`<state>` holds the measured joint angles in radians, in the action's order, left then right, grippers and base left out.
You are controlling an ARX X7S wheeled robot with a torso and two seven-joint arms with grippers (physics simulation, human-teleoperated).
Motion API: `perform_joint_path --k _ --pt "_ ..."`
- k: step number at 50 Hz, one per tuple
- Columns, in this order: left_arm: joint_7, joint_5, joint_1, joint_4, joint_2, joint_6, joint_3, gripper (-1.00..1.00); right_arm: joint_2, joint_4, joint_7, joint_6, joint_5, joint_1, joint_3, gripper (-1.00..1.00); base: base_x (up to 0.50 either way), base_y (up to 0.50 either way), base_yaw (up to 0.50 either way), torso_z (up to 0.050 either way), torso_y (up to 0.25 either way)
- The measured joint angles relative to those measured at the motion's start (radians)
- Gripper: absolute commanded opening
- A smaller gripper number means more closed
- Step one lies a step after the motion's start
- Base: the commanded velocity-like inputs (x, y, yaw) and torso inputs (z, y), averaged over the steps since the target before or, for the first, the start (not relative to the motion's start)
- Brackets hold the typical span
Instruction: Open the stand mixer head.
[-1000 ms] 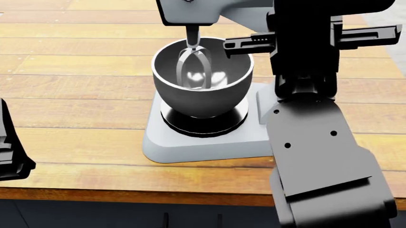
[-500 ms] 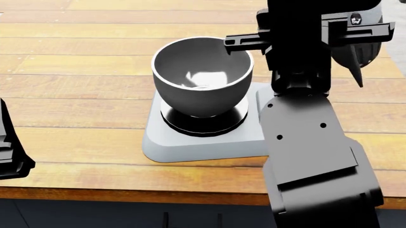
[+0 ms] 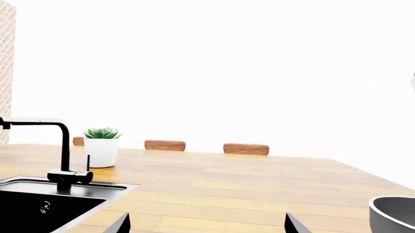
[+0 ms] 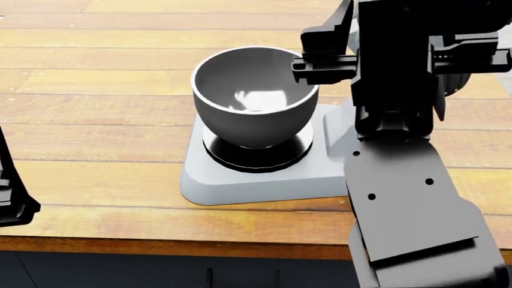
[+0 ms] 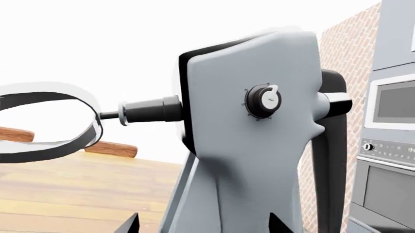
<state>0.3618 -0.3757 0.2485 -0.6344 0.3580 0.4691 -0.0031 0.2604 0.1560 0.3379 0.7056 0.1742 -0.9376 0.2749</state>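
Note:
The stand mixer head (image 5: 253, 145) is tilted up and back, light grey with a round knob (image 5: 261, 100). Its dark shaft (image 5: 149, 110) and metal beater (image 5: 58, 127) hang in the air, clear of the bowl. My right gripper (image 5: 204, 225) is open, with its fingertips on either side of the mixer's grey body. In the head view the right gripper (image 4: 404, 60) and arm hide most of the head. The steel bowl (image 4: 254, 99) sits empty on the grey base plate (image 4: 240, 183). My left gripper (image 3: 207, 224) is open and empty, low at the left (image 4: 12, 201).
A black sink (image 3: 39, 206) with a black faucet (image 3: 61, 150) and a potted plant (image 3: 102, 145) lie beyond the left gripper. The wooden counter's front edge (image 4: 160, 246) is near. An oven (image 5: 389, 160) and a brick wall stand behind the mixer.
The mixer head has swung up and back from over the bowl, and the beater has left the bowl. My right arm has shifted a little with it. The left arm has barely moved.

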Motion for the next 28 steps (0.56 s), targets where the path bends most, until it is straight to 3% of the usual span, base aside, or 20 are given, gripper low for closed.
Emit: perform_joint_path --k 28 --pt "0.015 -0.005 0.005 -0.009 0.006 0.004 0.006 1.0 0.015 0.037 0.016 0.028 0.004 0.016 -0.012 1.0 0.0 0.0 0.0 0.0 0.0"
